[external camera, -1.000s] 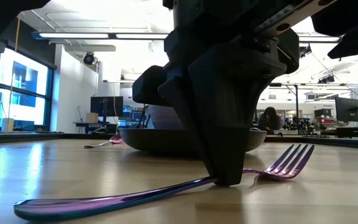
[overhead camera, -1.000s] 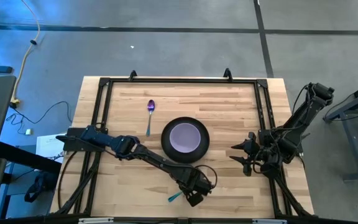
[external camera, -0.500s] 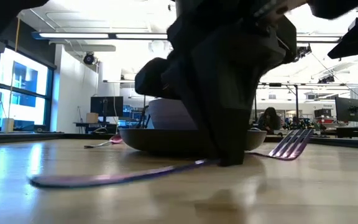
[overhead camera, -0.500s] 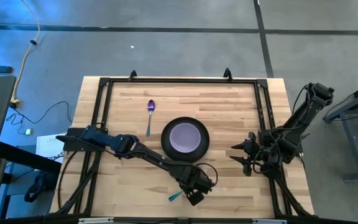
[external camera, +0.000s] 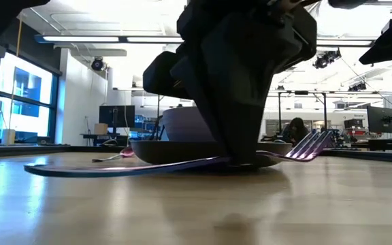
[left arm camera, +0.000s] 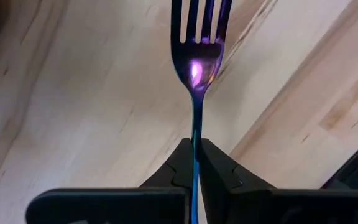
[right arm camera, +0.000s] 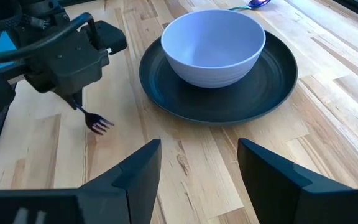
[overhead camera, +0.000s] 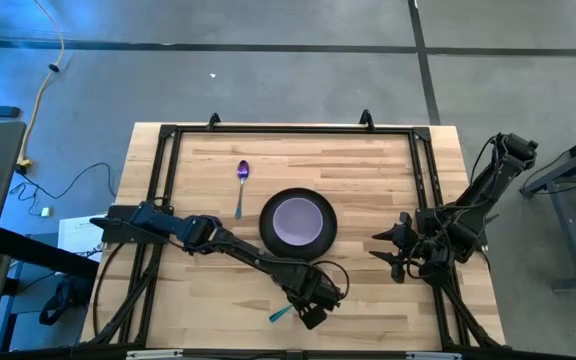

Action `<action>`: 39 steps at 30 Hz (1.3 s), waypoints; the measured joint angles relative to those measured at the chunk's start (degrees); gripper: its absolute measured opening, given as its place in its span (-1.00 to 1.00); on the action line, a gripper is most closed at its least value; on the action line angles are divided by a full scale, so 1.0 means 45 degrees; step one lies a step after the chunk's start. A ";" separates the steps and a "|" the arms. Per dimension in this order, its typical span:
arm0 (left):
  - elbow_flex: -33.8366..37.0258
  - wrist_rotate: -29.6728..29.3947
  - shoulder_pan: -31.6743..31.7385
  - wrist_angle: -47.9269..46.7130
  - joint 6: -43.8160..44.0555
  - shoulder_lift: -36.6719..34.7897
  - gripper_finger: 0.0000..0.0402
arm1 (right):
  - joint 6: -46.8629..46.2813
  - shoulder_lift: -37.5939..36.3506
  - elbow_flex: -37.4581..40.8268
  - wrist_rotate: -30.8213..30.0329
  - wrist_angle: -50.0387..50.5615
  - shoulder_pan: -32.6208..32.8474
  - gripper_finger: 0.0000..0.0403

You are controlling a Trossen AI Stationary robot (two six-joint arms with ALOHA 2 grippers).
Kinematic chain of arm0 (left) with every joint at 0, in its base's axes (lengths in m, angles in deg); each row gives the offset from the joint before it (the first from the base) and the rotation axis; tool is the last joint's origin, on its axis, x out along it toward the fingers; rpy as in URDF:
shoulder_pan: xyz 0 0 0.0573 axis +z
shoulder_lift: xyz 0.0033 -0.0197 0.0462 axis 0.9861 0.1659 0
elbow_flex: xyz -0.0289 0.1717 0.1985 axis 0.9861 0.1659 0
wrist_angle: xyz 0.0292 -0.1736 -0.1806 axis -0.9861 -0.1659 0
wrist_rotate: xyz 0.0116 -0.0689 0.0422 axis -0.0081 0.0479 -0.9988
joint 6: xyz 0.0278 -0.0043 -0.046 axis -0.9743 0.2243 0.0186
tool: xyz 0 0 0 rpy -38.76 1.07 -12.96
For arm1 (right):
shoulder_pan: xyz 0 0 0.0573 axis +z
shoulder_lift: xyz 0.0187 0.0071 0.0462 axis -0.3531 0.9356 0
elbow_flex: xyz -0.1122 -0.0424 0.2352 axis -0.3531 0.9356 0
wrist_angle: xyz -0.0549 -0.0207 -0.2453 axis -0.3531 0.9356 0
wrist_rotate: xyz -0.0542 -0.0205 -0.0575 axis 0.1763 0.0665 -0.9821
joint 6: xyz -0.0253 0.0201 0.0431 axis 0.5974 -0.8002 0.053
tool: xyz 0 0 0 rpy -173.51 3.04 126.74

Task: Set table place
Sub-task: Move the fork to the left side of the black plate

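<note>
Left end effector (left arm camera: 196,163) clamps the fork (left arm camera: 197,56), handle end in view; right end effector (right arm camera: 199,163) gapes empty.

Bright ceiling strip lights (external camera: 80,39) glare behind; purple glint on the fork (left arm camera: 196,71).

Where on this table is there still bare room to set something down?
Bare wood lies between the dark grey round plate and the waiting right fingers, and along the far edge beyond the purple-headed spoon. It is crowded near the front, where the left fingers hold the teal-handled fork.
</note>
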 joint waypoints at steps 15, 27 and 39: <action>-0.0005 0.0006 -0.0024 -0.0414 -0.0096 -0.0472 -1.00 | 0.0000 -0.0005 0.0000 0.0000 0.0005 0.0000 0.01; -0.0010 -0.0556 0.0058 -0.1538 -0.0017 -0.0879 -1.00 | -0.0009 -0.0005 0.0000 0.0000 -0.0077 0.0000 0.01; -0.0010 -0.0651 -0.0093 -0.1673 0.0278 -0.0880 -1.00 | -0.0015 -0.0005 0.0000 0.0024 -0.0154 0.0000 0.01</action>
